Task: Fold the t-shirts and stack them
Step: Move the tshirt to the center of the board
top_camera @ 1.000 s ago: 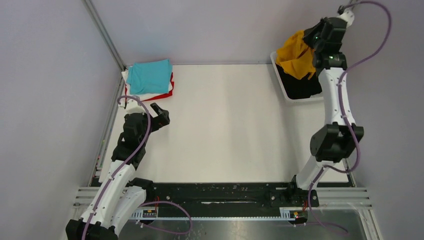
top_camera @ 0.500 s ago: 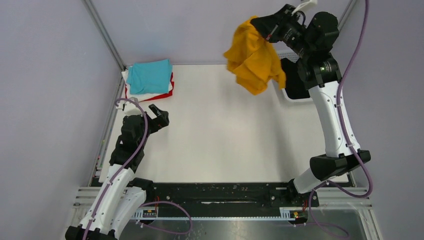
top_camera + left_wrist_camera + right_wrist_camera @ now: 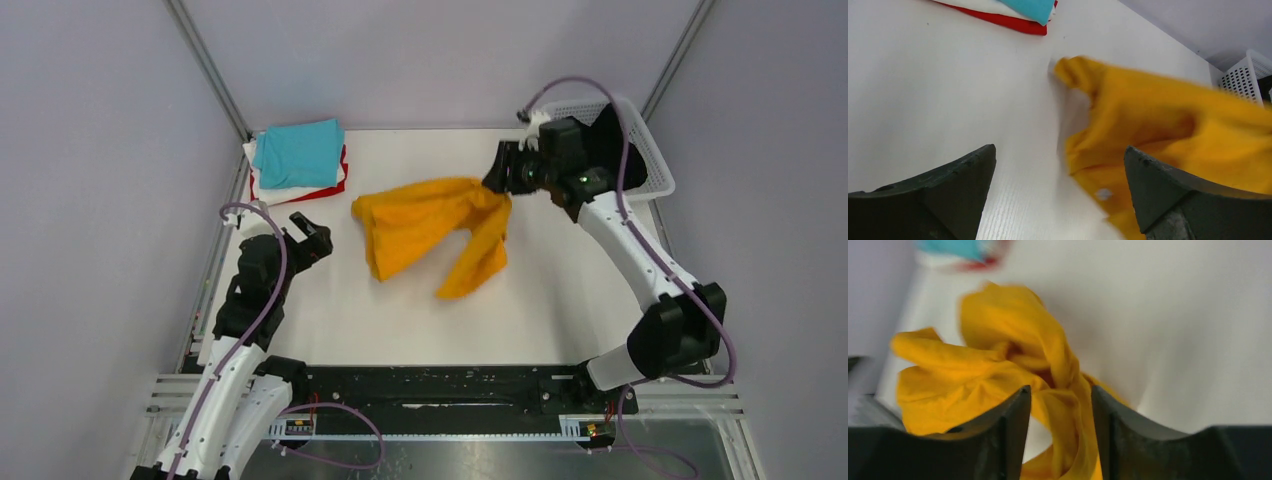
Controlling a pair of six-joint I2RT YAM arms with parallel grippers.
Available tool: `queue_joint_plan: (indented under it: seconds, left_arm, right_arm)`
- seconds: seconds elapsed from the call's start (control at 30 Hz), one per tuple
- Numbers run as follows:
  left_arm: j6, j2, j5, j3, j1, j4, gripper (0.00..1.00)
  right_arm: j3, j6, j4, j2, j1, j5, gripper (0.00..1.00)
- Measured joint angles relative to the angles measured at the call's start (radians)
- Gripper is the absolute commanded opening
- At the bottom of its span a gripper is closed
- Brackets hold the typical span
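Note:
The orange-yellow t-shirt (image 3: pixel 430 232) is spread crumpled across the middle of the table, blurred by motion in the left wrist view (image 3: pixel 1168 120). My right gripper (image 3: pixel 497 180) is at its right end. That gripper (image 3: pixel 1060 392) is open, and a twisted strand of the orange cloth (image 3: pixel 998 365) runs loosely between its fingers. At the back left lies a folded stack, with a turquoise t-shirt (image 3: pixel 298 152) on top of a white and a red one (image 3: pixel 335 188). My left gripper (image 3: pixel 310 232) stands open and empty (image 3: pixel 1059 148) just left of the orange cloth.
The white lattice basket (image 3: pixel 650 150) stands at the back right, its inside partly hidden behind my right arm; its corner shows in the left wrist view (image 3: pixel 1248 75). A metal frame post (image 3: pixel 210 70) runs along the back left corner.
My right arm swung the orange-yellow t-shirt out of the basket, left and down onto the table, and its jaws have parted. The left arm has barely moved.

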Motion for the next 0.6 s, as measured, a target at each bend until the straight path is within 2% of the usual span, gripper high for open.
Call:
queue_joint_plan:
  seconds: [0.07, 0.17, 0.3, 0.47, 0.6]
  left_arm:
    - [-0.01, 0.0, -0.003, 0.0, 0.0, -0.008, 0.99]
    - [-0.029, 0.013, 0.011, 0.0, 0.0, -0.01, 0.99]
    - [-0.045, 0.065, 0.109, 0.0, 0.0, 0.02, 0.99]
    - [-0.08, 0.15, 0.297, -0.029, -0.003, 0.1, 0.99]
    - [-0.104, 0.175, 0.379, -0.093, -0.034, 0.117, 0.99]
  right_arm:
    - [-0.199, -0.006, 0.001, 0.012, -0.025, 0.119, 0.85]
    - [-0.354, 0.006, -0.04, 0.038, -0.063, 0.265, 0.96]
    - [-0.441, 0.029, -0.044, -0.008, -0.084, 0.373, 0.98]
    - [-0.573, 0.111, 0.003, -0.168, -0.081, 0.389, 1.0]
    - [-0.687, 0.18, -0.003, -0.241, -0.079, 0.384, 0.99]
